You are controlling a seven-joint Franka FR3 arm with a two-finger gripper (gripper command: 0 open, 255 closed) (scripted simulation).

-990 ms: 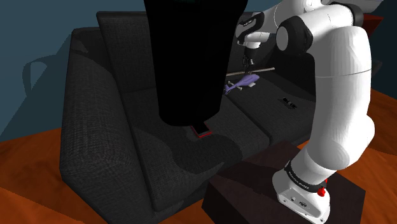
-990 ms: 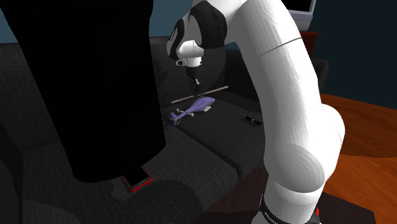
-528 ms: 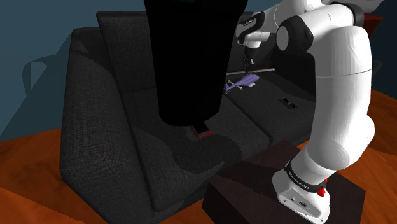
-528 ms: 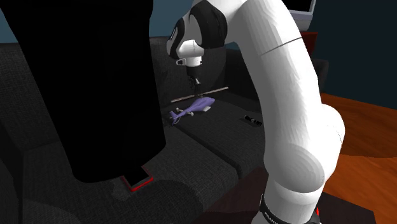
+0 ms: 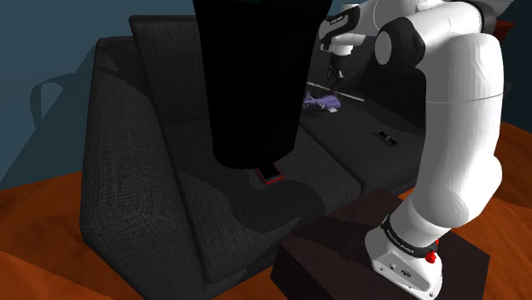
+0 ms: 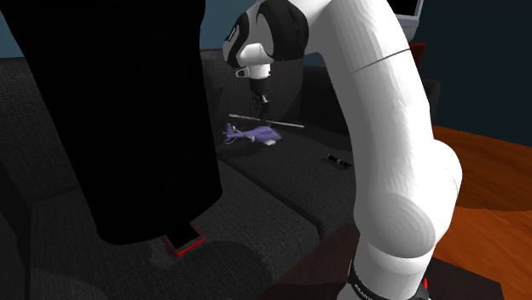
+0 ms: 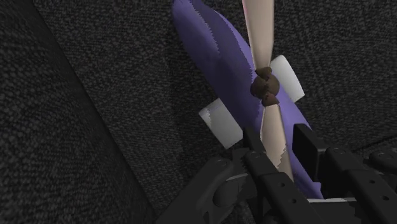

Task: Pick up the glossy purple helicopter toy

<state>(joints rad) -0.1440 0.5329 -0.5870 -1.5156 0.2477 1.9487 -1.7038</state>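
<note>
Close by is the dark grey cloth sofa (image 5: 128, 187). Farther back, the shiny purple toy helicopter with a pale rotor (image 6: 253, 134) hangs level, just above the seat cushion. The black two-finger claw (image 6: 263, 106) pinches it at the top, by the rotor. I think the lift has started, so keep the pinch tight and rise slowly to stop it swinging. A second ago the toy sat lower and tilted.

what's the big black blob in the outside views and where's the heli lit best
Shoulder view: a flat, unshaded black shape hides much of the sofa; the purple helicopter looks dim. Second exterior view: same shape, same dimness. Wrist view: helicopter clearest, evenly lit.
</note>
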